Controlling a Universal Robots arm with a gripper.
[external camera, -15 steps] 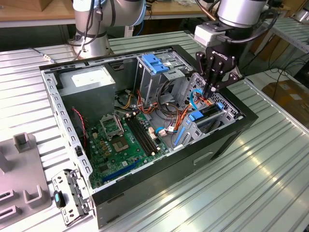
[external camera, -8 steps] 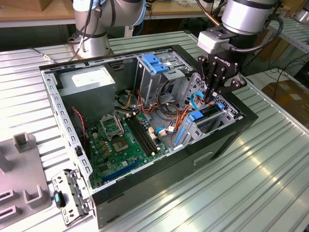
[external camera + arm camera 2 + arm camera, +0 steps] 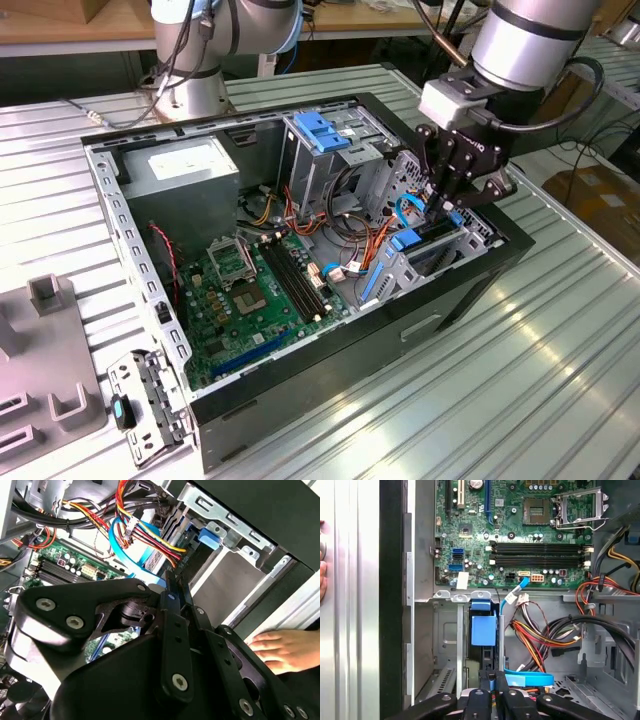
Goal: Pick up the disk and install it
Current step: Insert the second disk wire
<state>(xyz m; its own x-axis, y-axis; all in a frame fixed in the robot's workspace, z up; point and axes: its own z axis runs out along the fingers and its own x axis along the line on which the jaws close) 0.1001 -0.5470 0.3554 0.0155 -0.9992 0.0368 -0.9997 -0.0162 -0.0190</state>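
No print, label, number or sign can be read except the name Robotiq on the black gripper: the white sticker (image 3: 186, 160) on the grey power-supply box (image 3: 190, 185) looks blank, and the markings on the green motherboard (image 3: 520, 530) stay illegible.

Bright, even light; table glare

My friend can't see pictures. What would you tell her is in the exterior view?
A robot arm's black gripper reaches down into an open computer case, at a drive bay with blue plastic parts on the exterior view's right. Inside lie a green motherboard, coloured cables and a grey power-supply box.
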